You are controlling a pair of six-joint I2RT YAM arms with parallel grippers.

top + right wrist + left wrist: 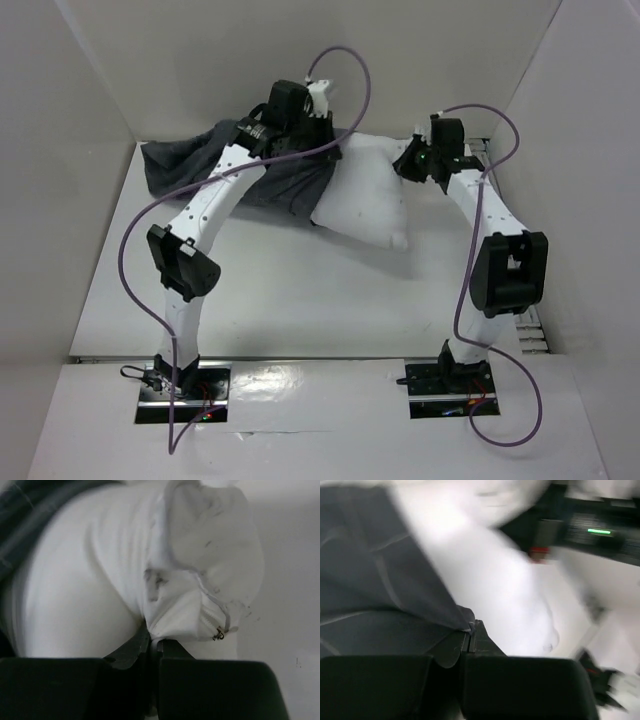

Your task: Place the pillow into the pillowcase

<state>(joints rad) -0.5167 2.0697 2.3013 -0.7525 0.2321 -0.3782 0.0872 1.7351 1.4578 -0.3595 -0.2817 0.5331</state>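
The white pillow (370, 200) is held up above the back of the table, its left end inside the mouth of the dark grey checked pillowcase (180, 165). My left gripper (316, 140) sits at the pillowcase's mouth. In the left wrist view the left gripper (470, 630) is shut on the hem of the pillowcase (370, 580), with the pillow (485, 580) just beyond. My right gripper (408, 166) is at the pillow's far right corner. In the right wrist view the right gripper (154, 639) is shut on a fold of the pillow (85, 590) beside its zipper pull (220, 632).
White walls enclose the table on the left, back and right. The right arm's wrist (590, 530), with a green light, shows in the left wrist view. Purple cables (130, 250) loop off both arms. A strip of pillowcase (20, 515) shows behind the pillow.
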